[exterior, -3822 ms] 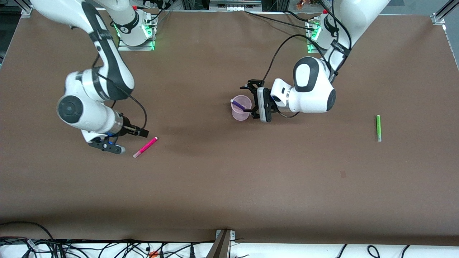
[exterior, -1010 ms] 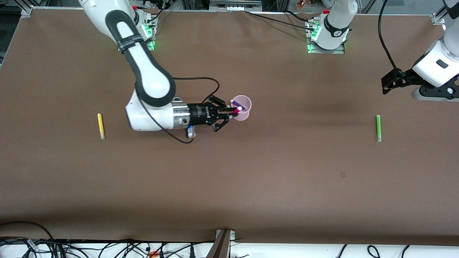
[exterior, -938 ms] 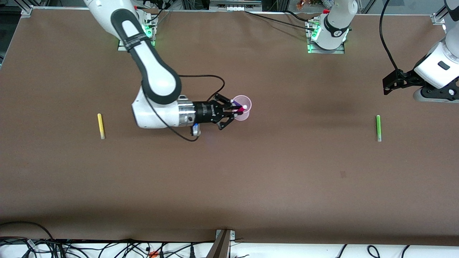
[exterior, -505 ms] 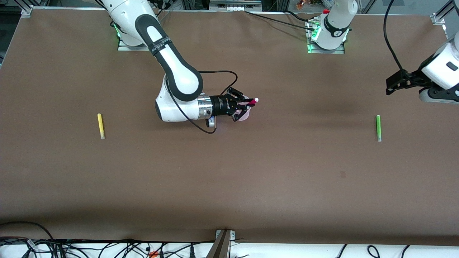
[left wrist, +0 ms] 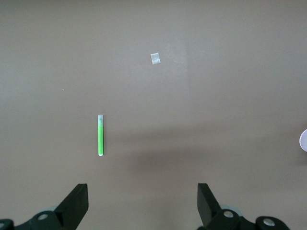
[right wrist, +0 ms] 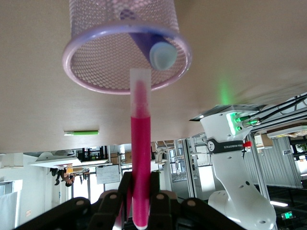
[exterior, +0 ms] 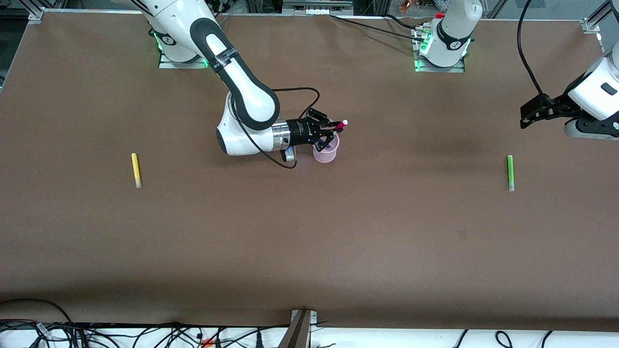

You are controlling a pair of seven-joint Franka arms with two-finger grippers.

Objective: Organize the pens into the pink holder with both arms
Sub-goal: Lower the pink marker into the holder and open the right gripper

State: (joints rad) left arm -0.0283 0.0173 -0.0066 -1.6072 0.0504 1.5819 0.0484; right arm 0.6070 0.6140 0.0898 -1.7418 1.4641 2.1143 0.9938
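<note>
My right gripper (exterior: 332, 129) is shut on the magenta-pink pen (exterior: 340, 125) and holds it tilted over the pink holder (exterior: 325, 154). In the right wrist view the pen (right wrist: 140, 158) points at the holder's rim (right wrist: 86, 84), and the dark purple pen (right wrist: 160, 53) leans inside the holder. The yellow pen (exterior: 137, 170) lies toward the right arm's end of the table. The bright green pen (exterior: 509, 172) lies toward the left arm's end. My left gripper (exterior: 523, 117) hangs open and empty above the table near the green pen (left wrist: 100, 135).
The brown table (exterior: 309, 241) ends in a front edge with cables below it. The arm bases (exterior: 439, 48) stand along the table's edge farthest from the front camera. A small pale patch (left wrist: 155, 58) marks the table surface.
My right gripper picked the magenta pen off the table and carried it over the holder, rising a little in the last second. My left arm left the holder for the green pen's end.
</note>
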